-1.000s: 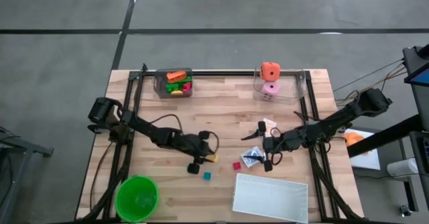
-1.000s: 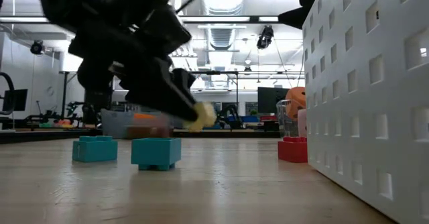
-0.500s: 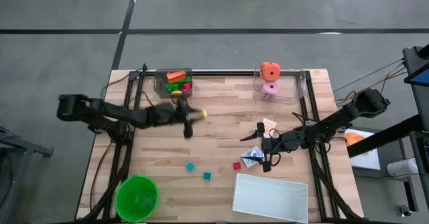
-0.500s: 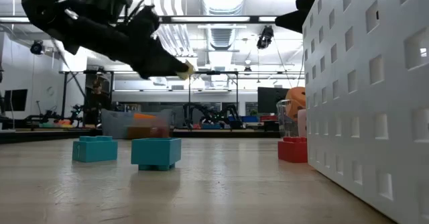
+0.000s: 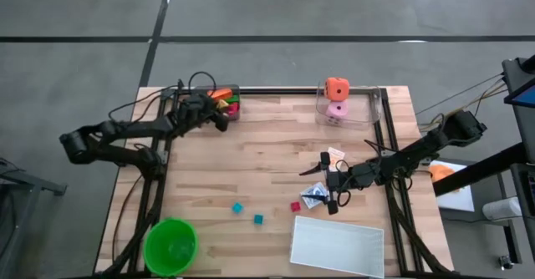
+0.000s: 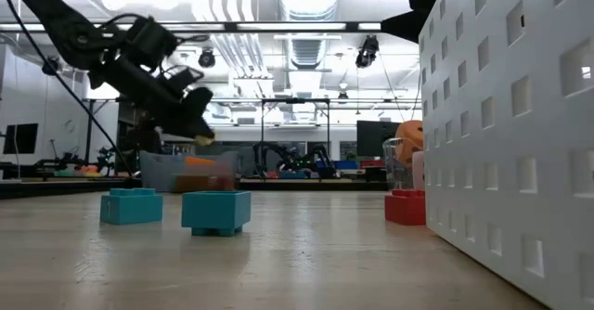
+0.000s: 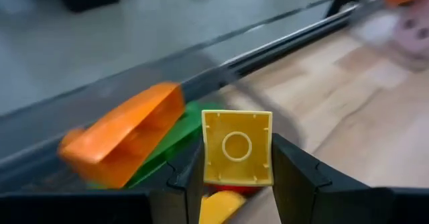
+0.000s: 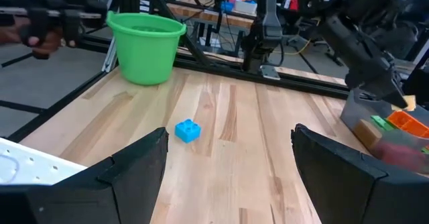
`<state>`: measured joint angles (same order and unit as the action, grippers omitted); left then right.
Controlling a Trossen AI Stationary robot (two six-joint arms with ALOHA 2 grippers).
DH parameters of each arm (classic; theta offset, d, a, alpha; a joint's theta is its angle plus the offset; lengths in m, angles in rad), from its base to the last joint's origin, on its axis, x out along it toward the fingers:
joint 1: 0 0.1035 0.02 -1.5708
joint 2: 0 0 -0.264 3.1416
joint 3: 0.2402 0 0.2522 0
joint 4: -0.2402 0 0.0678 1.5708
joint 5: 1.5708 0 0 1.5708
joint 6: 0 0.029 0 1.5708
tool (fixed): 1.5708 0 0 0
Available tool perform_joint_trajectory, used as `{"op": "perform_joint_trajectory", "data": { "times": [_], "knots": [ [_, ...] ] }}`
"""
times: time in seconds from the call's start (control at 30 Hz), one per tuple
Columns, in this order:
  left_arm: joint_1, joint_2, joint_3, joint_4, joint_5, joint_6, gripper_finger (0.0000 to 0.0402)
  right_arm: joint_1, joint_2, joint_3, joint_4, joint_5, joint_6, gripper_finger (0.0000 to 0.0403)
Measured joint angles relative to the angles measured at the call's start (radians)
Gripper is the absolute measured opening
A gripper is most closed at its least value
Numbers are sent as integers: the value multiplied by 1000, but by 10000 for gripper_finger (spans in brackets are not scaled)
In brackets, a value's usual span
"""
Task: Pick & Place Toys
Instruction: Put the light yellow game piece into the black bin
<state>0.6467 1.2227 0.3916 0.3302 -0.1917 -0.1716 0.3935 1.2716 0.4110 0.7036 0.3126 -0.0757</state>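
Observation:
My left gripper is shut on a small yellow cube above the clear bin at the table's far left, which holds orange, green and other pieces. It also shows in the low view. My right gripper is open and empty, well above the table's right middle beside small printed cards. Two teal cubes and a red cube rest on the wood. My left gripper pinches the yellow cube by two opposite side faces between its two fingers. The cube's hollow underside faces the wrist camera. The fingers come from the table's left, slanting down. The cube is lifted clear, above the toys in the bin.
A second clear bin at the far right holds an orange holed cube and a pink die. A green bowl stands at the near left and a white tray at the near right. Black rails run along both sides.
My left gripper has risen from the table's middle with the yellow cube and swung toward the far left, ending over the clear bin. The cube stays in its fingers. The teal cubes it was near stay on the wood.

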Motion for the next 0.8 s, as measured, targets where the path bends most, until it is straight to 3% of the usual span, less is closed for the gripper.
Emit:
{"op": "perform_joint_trajectory", "data": {
  "times": [0.23,0.53,0.8],
  "knots": [
    [20,12,1,-46,0,-21,131,0,0,0,1,0,-3,313],
    [20,12,2,-45,1,-37,296,0,0,0,1,0,-3,313],
    [20,12,3,-43,0,-67,329,0,0,0,1,0,-3,313]
  ]
}}
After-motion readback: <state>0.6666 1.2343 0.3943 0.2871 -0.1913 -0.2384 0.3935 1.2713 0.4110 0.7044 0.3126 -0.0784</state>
